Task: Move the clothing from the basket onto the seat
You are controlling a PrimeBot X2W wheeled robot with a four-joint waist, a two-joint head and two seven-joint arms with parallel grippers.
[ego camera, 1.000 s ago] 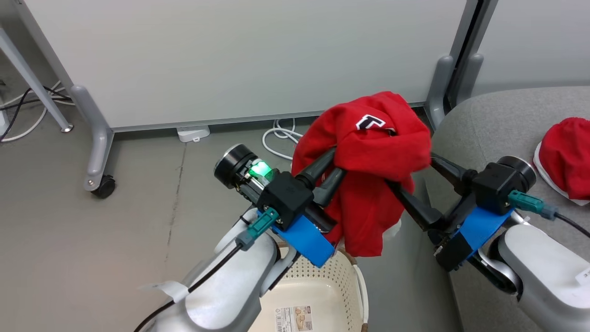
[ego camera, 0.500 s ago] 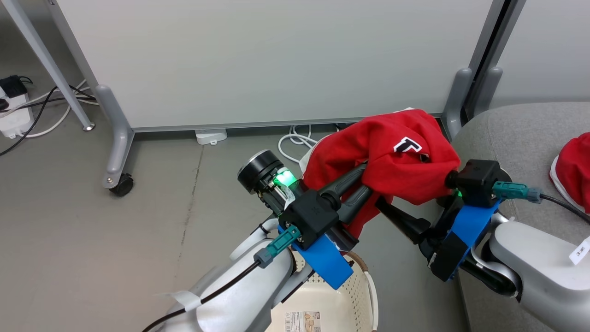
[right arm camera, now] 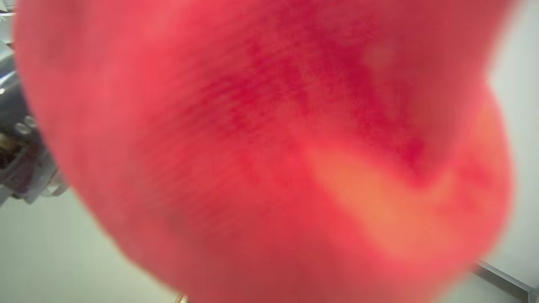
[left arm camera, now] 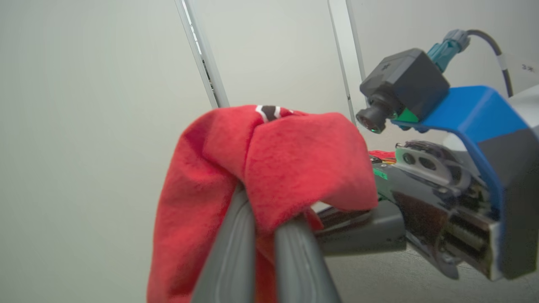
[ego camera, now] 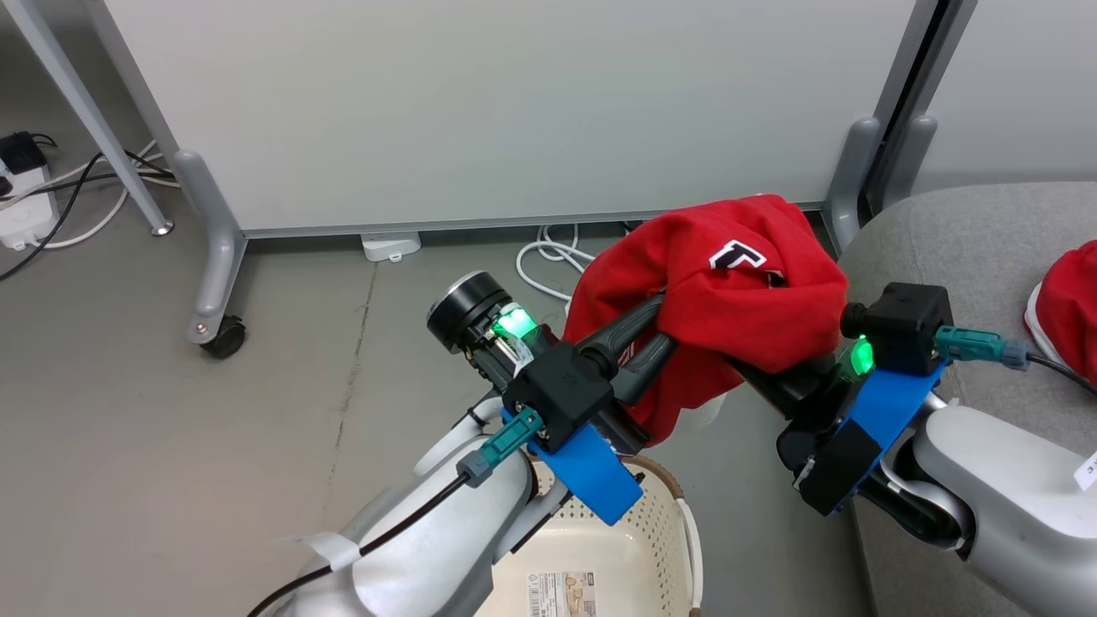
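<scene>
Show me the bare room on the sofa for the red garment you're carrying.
Free: the rounded corner of the sofa, between the partition leg and the second red garment. Crowded: the view's right edge, where that garment lies, and the near strip under the right arm. The carried garment hangs just left of that corner.

Pale grey forearms [ego camera: 428, 548], blue brackets [ego camera: 583, 467], black camera blocks [ego camera: 557, 394], teal plugs [ego camera: 506, 433].

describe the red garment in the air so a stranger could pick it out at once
Left of the grey sofa, near the white basket, the left gripper pinches a bunched red garment held up off the floor. Unlike the other red garment lying on the sofa, it shows a white-and-black letter patch on top.
</scene>
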